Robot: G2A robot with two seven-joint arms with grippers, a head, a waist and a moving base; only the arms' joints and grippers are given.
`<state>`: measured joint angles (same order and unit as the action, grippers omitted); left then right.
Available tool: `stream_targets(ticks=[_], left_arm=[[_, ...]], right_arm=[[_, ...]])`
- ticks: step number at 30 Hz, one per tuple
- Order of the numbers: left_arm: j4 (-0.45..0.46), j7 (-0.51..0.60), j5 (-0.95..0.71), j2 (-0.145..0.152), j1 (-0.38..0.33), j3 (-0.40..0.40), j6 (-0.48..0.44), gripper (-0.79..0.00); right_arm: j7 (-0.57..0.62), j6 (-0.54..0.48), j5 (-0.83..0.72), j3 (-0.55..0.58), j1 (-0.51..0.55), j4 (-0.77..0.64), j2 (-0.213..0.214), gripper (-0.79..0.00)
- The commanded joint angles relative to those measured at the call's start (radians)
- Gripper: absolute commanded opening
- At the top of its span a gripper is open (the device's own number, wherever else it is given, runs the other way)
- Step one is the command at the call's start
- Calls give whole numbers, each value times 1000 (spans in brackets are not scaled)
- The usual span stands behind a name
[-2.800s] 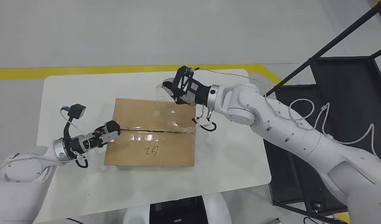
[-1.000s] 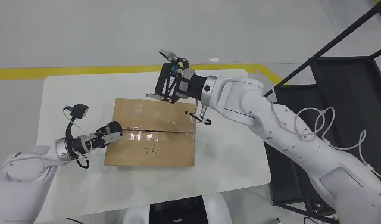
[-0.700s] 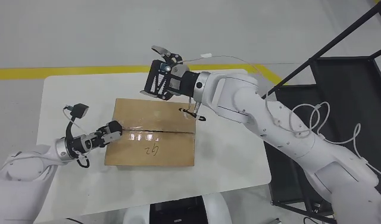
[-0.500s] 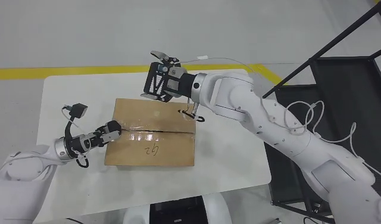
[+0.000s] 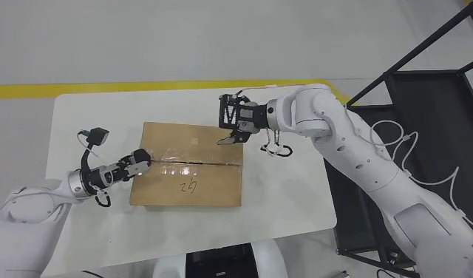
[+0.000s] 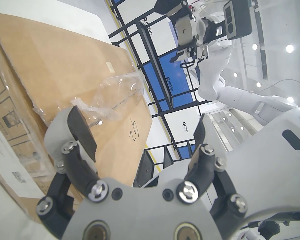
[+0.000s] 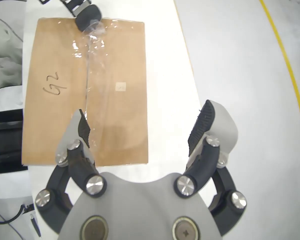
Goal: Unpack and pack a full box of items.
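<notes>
A closed cardboard box (image 5: pixel 185 176) lies mid-frame on the white bench (image 5: pixel 89 123) in the top view, with clear tape (image 5: pixel 171 160) crumpled along its seam. The left end effector (image 5: pixel 139 160), spread open and empty, sits at the box's left edge. The right end effector (image 5: pixel 228 120), wide open and empty, hovers over the upper right corner.

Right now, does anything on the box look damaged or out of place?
The clear tape along the cardboard box seam is lifted and crumpled at the end beside the left tool, instead of lying flat. The box's flaps are closed, and nothing else stands out.
</notes>
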<state>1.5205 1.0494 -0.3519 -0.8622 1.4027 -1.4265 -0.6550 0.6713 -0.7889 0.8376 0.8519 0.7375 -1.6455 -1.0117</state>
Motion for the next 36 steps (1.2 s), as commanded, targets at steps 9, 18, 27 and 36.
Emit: stream_targets(ticks=[9,18,27,36], left_arm=[[33,111,-140,12,8,-44,62,0],[115,141,-192,22,49,-116,108,0],[277,-93,181,26,115,-195,-208,0],[376,-405,624,4,182,-322,-357,0]], right_arm=[[-24,-172,-73,0,39,45,13,0],[-101,-223,-99,6,64,114,17,0],[-146,-223,-118,17,70,153,39,0],[-199,-223,-72,29,72,163,66,0]])
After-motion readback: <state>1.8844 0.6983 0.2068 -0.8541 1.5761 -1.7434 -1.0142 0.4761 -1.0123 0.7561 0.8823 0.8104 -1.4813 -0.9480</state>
